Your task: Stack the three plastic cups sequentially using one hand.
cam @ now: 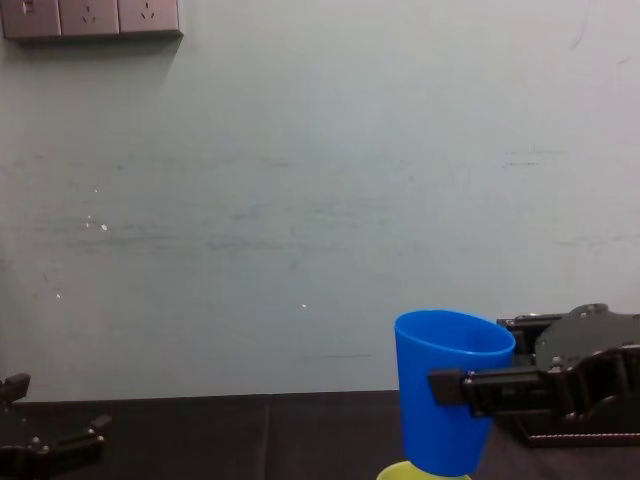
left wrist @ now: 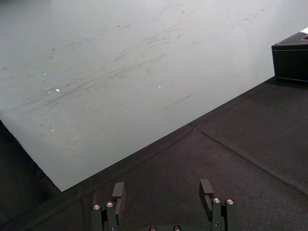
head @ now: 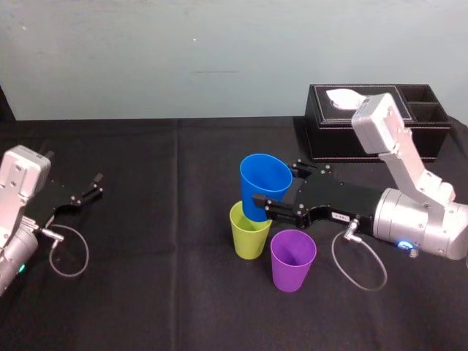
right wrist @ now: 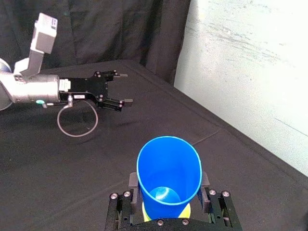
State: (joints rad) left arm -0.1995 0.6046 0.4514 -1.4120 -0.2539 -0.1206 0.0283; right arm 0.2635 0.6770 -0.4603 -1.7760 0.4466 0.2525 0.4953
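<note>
Right gripper [head: 275,186] had its two black fingers closed against opposite sides of the blue cup [head: 263,178], gripping it about halfway up the wall, as the right wrist view [right wrist: 168,193] and the chest view also showed. That blue cup [right wrist: 168,166] was a plain, smooth tumbler of bright blue plastic, wide at its round rim and narrowing toward the base, with its mouth open upward and its body leaning slightly. Its base sat at the mouth of the yellow-green cup [head: 248,235], a tumbler of the same shape standing upright on the table [head: 161,292]; from the chest view the blue cup [cam: 450,400] met the yellow-green rim [cam: 422,472], though how far it had gone in could not be told. A sliver of yellow-green [right wrist: 186,210] showed around the blue base from the wrist. The purple cup [head: 292,259], again of like shape and size, stood upright just beside the yellow-green one, on its right and nearer the robot, apart from the gripper above it. A black cloth covered the table, and a black tissue box [head: 373,128] stood at the far right by the pale wall. Well off to the left, the left gripper [head: 95,184] hung low over the cloth with its fingers [left wrist: 119,191] spread and nothing between them.
</note>
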